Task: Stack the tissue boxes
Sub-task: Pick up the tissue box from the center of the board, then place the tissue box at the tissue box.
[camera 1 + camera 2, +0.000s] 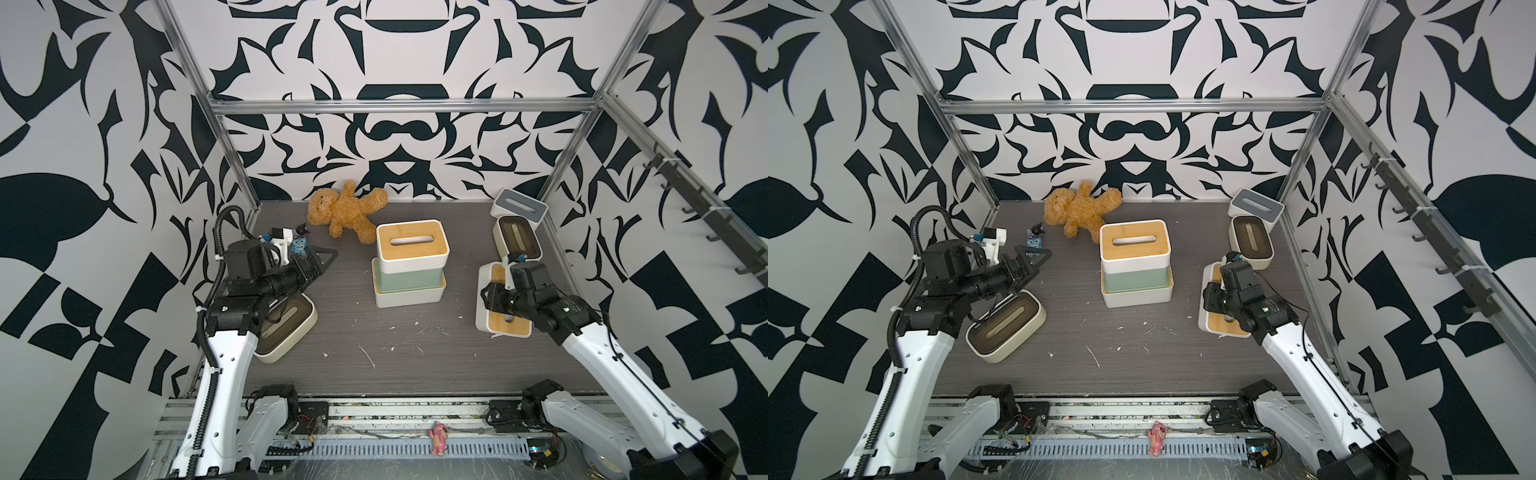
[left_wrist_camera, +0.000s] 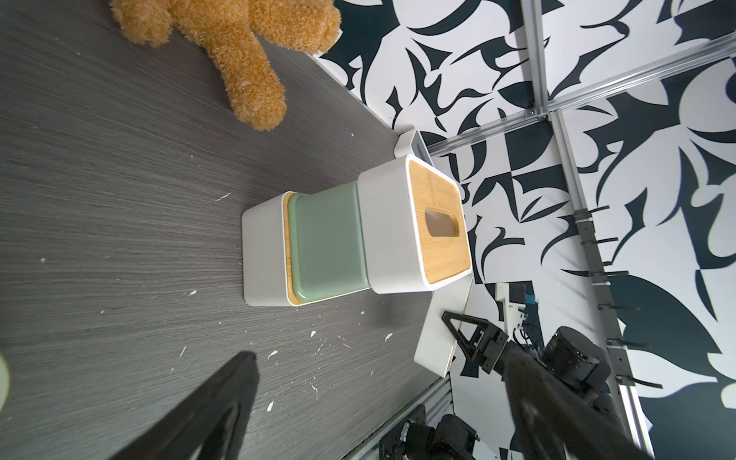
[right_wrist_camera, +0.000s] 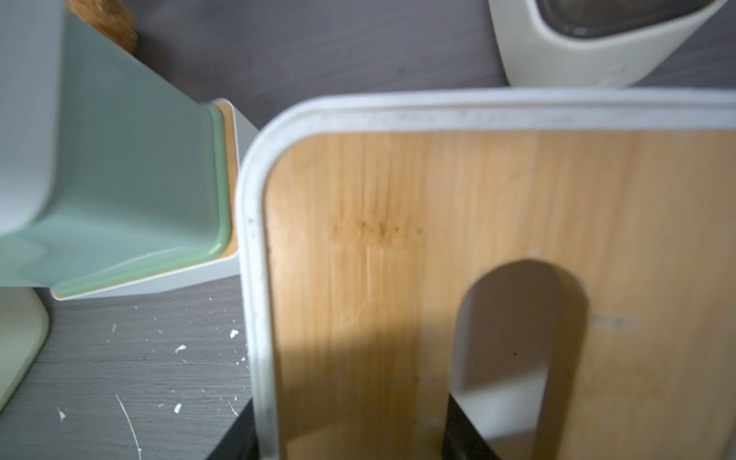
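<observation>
Three-box stack [image 1: 409, 270] mid-table | teddy bear [image 1: 345, 210] behind | left hand [image 2: 378, 354] wide, empty | right hand [image 3: 350, 440] clamps bamboo-lid box [image 1: 494, 274]

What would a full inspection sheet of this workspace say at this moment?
Surface: dark grey wood-grain tabletop, speckled with white flecks.
Job's things: centre stack of white bamboo-lidded base box, sage green box and white bamboo-lidded top box; loose white bamboo-lidded box by the right arm; rounded cream brown-lidded box by the left arm; second cream box at right rear, beside white grey-lidded box.
Clutter: brown teddy bear; small blue toy; pink figurine on the front rail.
Grippers: left gripper open, empty; right gripper shut on the loose box's edge, one finger in the slot.
Cables: black corrugated conduit along the left arm; thin black cable on the right arm.
Surroundings: black-and-white patterned walls, aluminium frame, hook rail.
</observation>
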You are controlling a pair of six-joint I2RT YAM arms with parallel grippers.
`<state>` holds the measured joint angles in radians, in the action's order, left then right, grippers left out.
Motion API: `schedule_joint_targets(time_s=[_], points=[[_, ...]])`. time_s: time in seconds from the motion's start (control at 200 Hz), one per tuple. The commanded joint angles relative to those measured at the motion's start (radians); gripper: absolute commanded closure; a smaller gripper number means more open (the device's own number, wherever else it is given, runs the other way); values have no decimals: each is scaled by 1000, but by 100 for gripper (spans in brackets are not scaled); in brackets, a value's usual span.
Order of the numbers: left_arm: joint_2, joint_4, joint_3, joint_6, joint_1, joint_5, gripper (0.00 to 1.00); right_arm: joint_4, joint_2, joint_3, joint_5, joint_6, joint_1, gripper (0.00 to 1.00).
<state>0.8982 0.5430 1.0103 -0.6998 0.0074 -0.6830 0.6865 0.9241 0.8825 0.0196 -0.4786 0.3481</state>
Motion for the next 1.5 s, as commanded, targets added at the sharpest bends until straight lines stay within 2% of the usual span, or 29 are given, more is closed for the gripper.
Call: schedule_joint_targets(time_s=[0.0,0.165,0.285,0.465,0.615,0.765,1.045,1.315,1.495], points=[[6,-8,58,35,5,-67,1,-88,-13,104,-26,88,-1,62],[33,-6,121,60,3,-124,0,-166,-16,172,-82,175,-1,63],[65,-3,183,71,-34,-150,0,-242,-21,198,-156,261,1,66],[120,72,319,139,-176,-60,0,-272,-7,269,-227,402,39,67],[184,135,430,181,-310,22,0,-251,-24,305,-185,612,176,66],[256,191,538,220,-439,100,0,-241,-54,317,-198,772,293,65],[433,348,769,305,-649,272,1,-153,-33,389,-197,933,410,65],[545,433,937,333,-783,350,0,-128,-7,412,-154,989,468,66],[586,464,998,342,-837,376,1,-118,1,415,-136,997,484,66]])
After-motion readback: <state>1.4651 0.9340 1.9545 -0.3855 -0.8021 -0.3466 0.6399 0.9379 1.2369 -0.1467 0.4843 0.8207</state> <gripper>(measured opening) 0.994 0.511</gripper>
